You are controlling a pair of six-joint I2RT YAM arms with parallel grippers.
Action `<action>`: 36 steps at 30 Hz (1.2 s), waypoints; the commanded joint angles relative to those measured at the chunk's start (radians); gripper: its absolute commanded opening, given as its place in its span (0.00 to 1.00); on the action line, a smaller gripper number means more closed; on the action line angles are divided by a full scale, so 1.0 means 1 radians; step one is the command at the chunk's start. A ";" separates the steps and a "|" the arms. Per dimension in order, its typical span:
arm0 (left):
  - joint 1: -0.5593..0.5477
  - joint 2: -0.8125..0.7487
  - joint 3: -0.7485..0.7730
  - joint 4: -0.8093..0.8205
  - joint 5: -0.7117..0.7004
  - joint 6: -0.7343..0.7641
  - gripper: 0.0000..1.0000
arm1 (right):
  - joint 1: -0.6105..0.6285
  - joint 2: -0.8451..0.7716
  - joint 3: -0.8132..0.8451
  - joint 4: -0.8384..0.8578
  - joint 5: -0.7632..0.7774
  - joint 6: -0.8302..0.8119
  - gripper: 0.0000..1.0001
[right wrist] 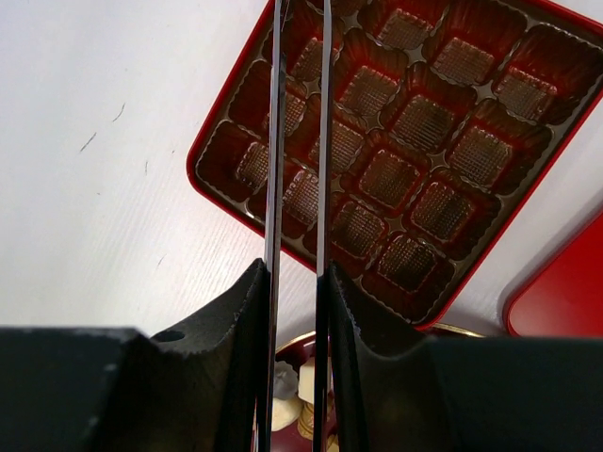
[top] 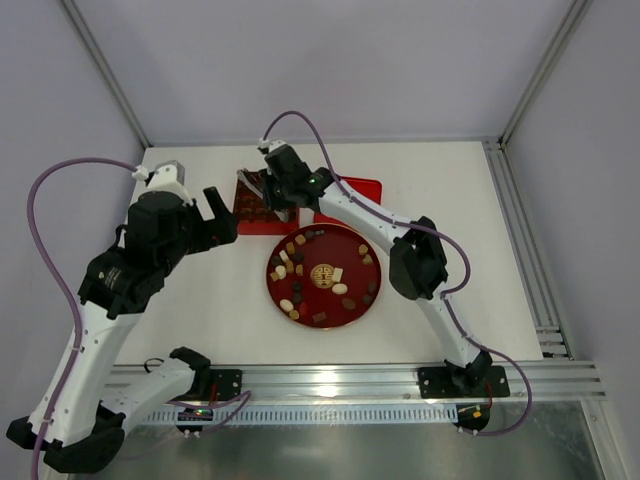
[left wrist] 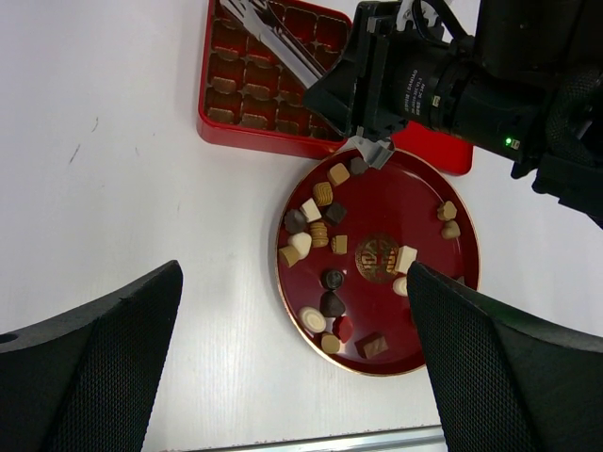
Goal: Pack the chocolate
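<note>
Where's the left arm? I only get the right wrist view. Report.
Observer: The left gripper hangs open, empty, left of the red plate.
Operator: Count what's on that plate.
Observer: Roughly twenty chocolate pieces, mostly on its left half.
Operator: Name the red thing right of the box.
Observer: A flat red panel, probably the box's lid, lying behind the plate.

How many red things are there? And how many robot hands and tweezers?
Plate: 1
Box: 1
Flat tray: 1
Grippers: 2, the left gripper and the right gripper
Tweezers: 1
Total: 6
</note>
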 commanded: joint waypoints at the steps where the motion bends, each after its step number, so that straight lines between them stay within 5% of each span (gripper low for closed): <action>1: 0.000 -0.015 0.004 -0.001 -0.005 0.003 1.00 | 0.006 -0.004 0.012 0.065 -0.001 0.010 0.26; 36: 0.000 -0.009 -0.025 0.019 0.007 0.000 1.00 | 0.010 0.011 -0.019 0.048 0.038 -0.006 0.33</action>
